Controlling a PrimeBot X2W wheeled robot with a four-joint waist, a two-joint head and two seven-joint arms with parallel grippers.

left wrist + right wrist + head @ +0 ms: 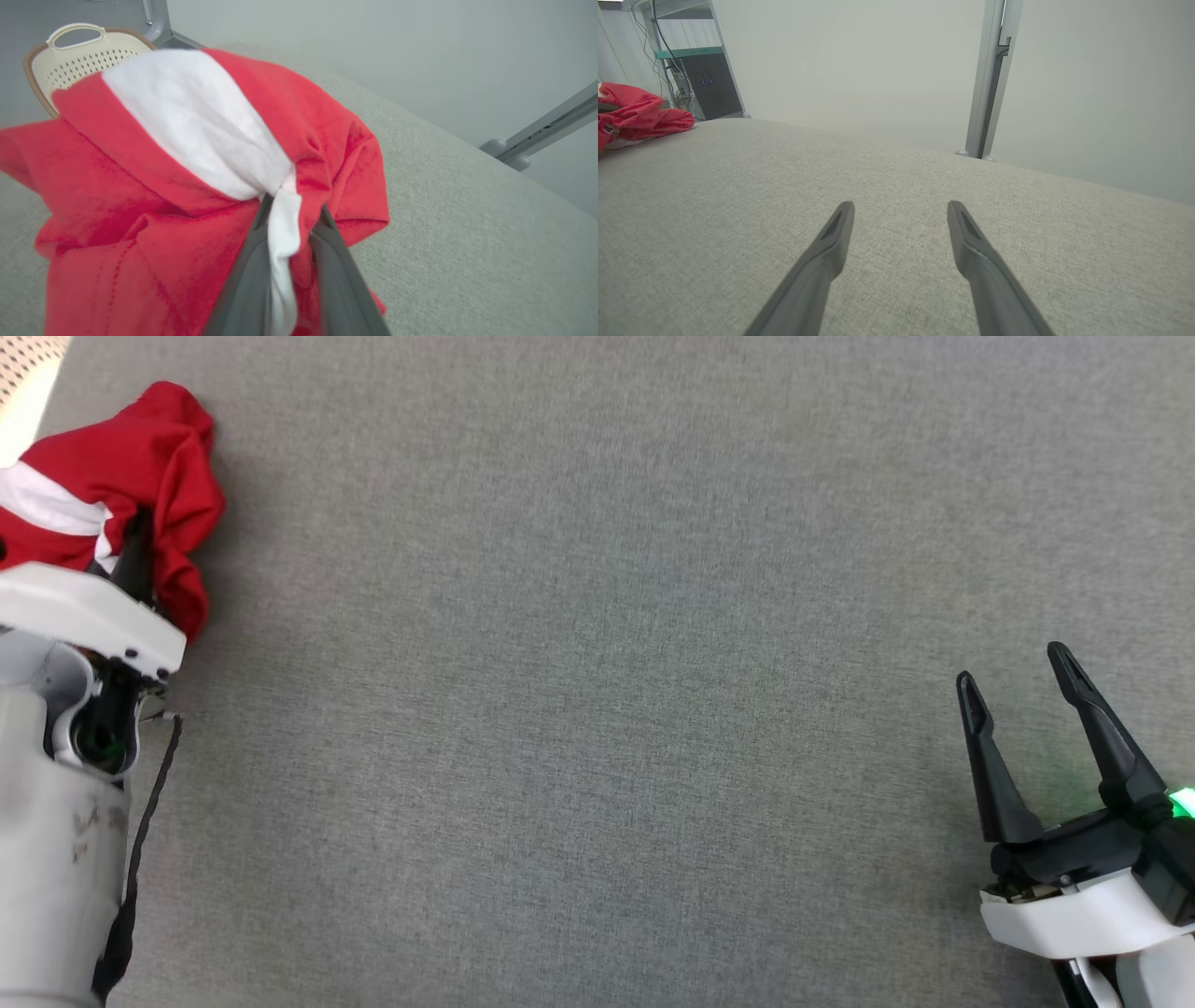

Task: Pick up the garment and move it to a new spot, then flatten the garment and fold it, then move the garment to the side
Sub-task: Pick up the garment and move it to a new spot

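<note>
A crumpled red garment [140,476] with a white band lies at the far left of the grey fabric surface. My left gripper [294,212] has its fingers closed around a bunch of its white and red cloth, seen close up in the left wrist view, where the garment [140,210] bulges over the fingers. In the head view one dark left finger [135,555] pokes into the cloth. At the lower right, my right gripper [1018,667] stands open over bare surface, nothing between its fingers. The right wrist view shows the garment [635,116] far off at the left.
A cream perforated basket [79,56] stands behind the garment at the surface's far left edge. Metal frame posts [987,79] and a dark cabinet [707,84] stand beyond the far edge. The grey surface [597,709] stretches wide between the two grippers.
</note>
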